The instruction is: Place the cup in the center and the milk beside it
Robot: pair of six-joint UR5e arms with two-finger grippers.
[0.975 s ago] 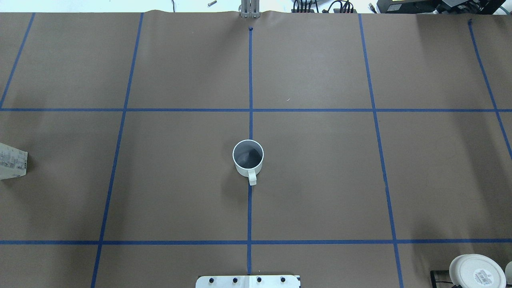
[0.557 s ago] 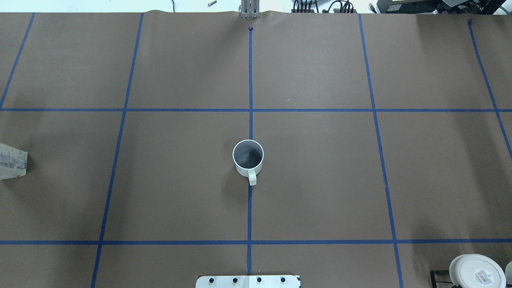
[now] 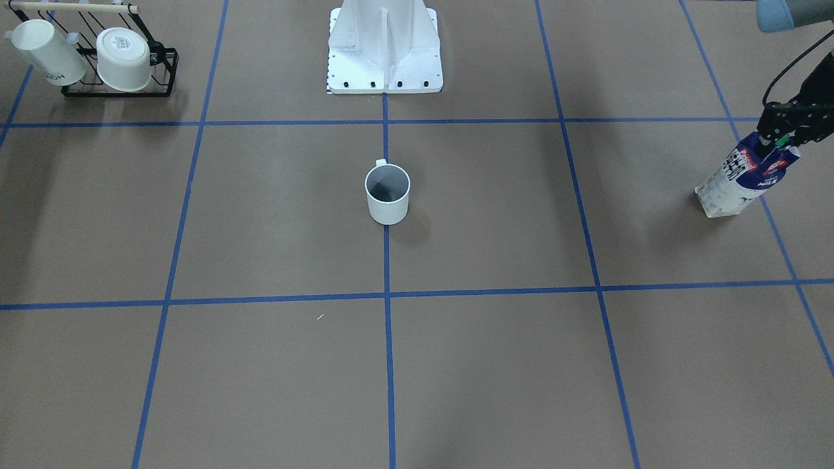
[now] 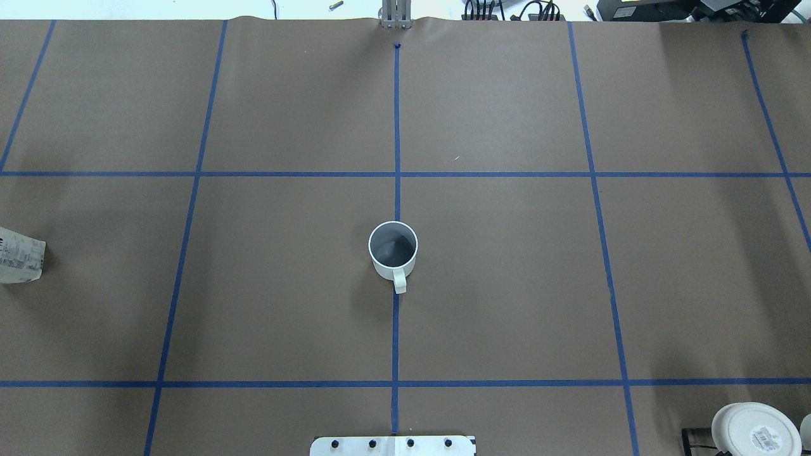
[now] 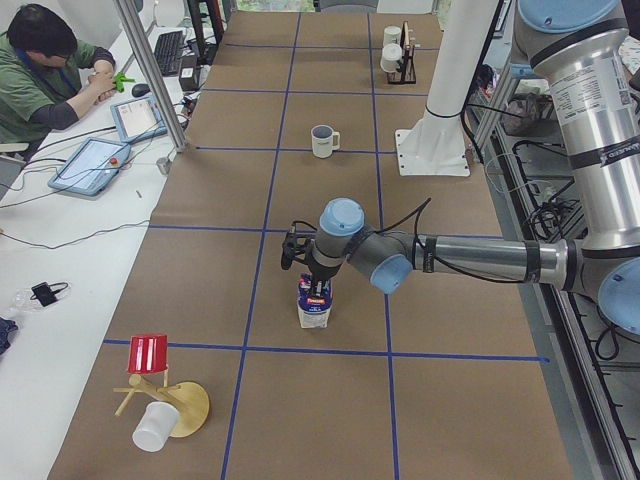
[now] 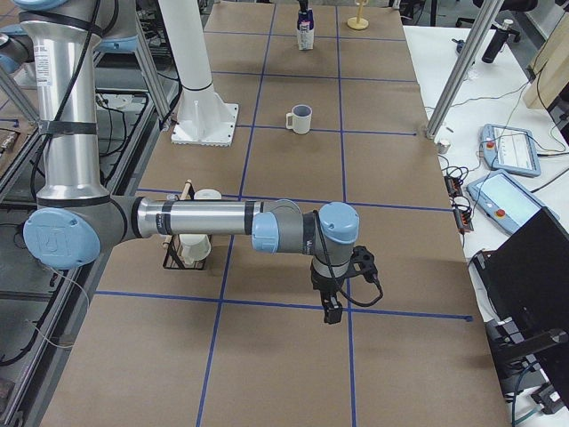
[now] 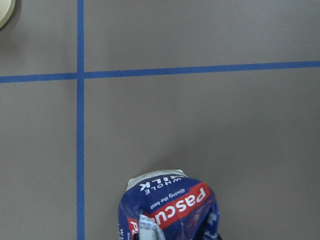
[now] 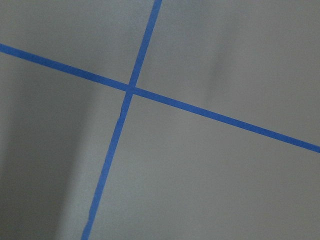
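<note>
The plain white cup [image 4: 393, 251] stands upright on the middle blue tape line of the center [image 4: 507, 278], handle toward the robot; it also shows in the front view [image 3: 388, 193]. The milk [image 3: 741, 184], a dark-blue and white carton, stands far off on my left side; only its edge [image 4: 20, 256] shows in the overhead view. My left gripper [image 3: 779, 139] is shut on the carton's top, and the left wrist view shows the carton [image 7: 170, 210] right below. I cannot tell whether its base touches the paper. My right gripper [image 6: 333, 311] hangs over bare paper; I cannot tell its state.
A black rack with two white cups [image 3: 117, 58] stands near the robot on its right side. The white robot base [image 3: 384, 52] is behind the cup. A red cup [image 5: 148, 354], a wooden stand and a white cup [image 5: 152, 428] lie at the left end. An operator [image 5: 40, 70] sits beside the table.
The carton's edge at the left border of the overhead view has shifted very slightly toward the right. The cup has not moved.
</note>
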